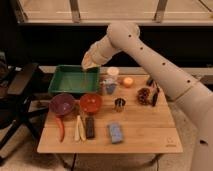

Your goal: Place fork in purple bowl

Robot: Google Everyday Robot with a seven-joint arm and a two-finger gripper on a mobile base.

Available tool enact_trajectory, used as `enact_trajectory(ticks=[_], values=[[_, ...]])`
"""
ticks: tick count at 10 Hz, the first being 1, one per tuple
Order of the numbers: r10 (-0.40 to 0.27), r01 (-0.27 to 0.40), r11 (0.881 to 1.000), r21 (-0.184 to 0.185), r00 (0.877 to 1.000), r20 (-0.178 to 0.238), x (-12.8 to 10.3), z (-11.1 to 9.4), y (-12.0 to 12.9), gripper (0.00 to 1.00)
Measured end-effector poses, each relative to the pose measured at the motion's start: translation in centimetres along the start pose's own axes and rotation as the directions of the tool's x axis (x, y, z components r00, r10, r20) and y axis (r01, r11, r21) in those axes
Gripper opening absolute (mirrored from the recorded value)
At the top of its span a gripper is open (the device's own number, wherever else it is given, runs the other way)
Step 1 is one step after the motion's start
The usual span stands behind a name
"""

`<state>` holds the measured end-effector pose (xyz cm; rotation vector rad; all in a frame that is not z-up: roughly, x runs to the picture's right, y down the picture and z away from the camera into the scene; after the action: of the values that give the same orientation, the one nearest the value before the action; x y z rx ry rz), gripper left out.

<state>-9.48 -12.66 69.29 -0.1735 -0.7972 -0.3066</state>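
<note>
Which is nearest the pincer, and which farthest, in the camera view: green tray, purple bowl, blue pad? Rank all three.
The pincer hangs over the table's back left.
1. Green tray: right below it, at the back.
2. Purple bowl: front left of the tray.
3. Blue pad: near the front edge, to the right.
</note>
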Motion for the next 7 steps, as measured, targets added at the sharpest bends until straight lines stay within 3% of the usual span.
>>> enact_trajectory(ticks=[3,7], values=[[-0.016,0.014,1.0,0.02,0.992,0.121,-0.9,4.3,-0.6,0.06],[-0.018,0.026,0.999,-0.031,0.972,0.233,-2.3,10.5,1.7,0.06]])
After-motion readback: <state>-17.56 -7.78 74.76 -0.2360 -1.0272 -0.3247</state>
